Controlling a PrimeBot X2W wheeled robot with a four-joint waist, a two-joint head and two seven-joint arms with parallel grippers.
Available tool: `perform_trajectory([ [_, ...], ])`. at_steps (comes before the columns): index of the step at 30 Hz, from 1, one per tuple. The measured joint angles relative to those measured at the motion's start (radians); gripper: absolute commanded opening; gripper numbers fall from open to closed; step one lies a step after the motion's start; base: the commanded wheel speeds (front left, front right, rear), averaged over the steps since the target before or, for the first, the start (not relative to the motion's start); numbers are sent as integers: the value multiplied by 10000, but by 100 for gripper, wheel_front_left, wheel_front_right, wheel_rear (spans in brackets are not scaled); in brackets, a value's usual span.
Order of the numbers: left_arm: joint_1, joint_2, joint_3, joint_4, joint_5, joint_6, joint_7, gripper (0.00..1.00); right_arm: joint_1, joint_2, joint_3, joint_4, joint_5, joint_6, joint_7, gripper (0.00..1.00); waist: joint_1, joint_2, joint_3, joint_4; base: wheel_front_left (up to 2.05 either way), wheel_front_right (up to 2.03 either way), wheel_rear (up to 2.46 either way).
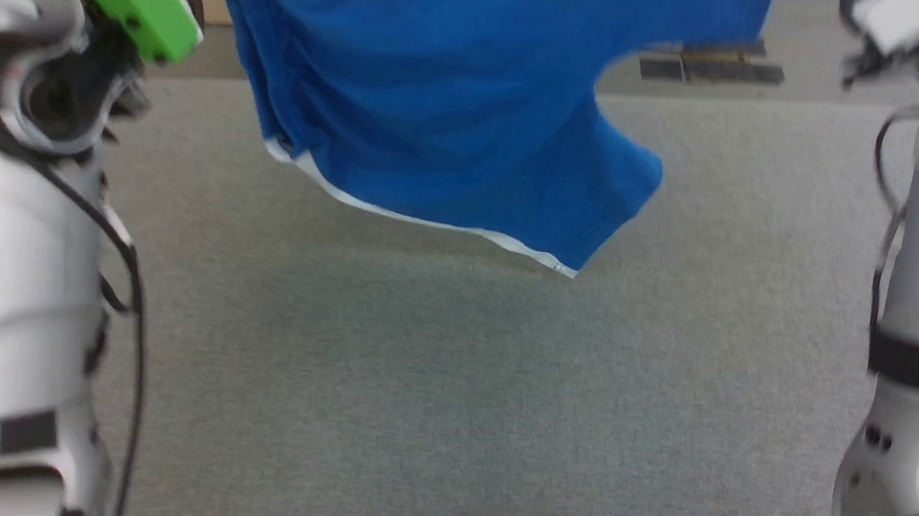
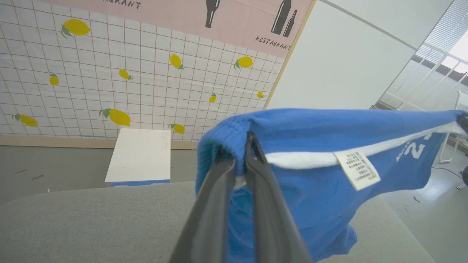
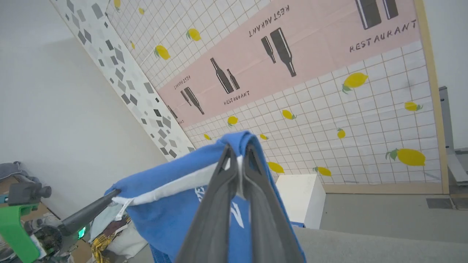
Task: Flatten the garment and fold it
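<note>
Garment (image 1: 451,108) suspended above the grey table (image 1: 451,415), stretched between your two arms. Your left gripper (image 2: 237,149) is pinched narrow on one end of the white-banded edge, and your right gripper (image 3: 239,151) is clamped likewise on the other end. The held edge runs left to right over the table. The free hem hangs toward it, apparently clear. Laying it flat likely means lowering both ends together.

Garment (image 2: 310,204) between closed jaws

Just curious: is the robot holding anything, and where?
The left tool and right tool each pinch the blue shorts at one end of the white-banded edge.
</note>
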Motion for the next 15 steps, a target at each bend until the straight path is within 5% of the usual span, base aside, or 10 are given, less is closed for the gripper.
perform_trajectory([
  [15, -3954, 750, -265, 2575, 773, -453, -1427, 0, -4838, 67, 73, 3005, -1973, 6, -1672, 0, 2, 0, 2823, -694, 0, 0, 0],
])
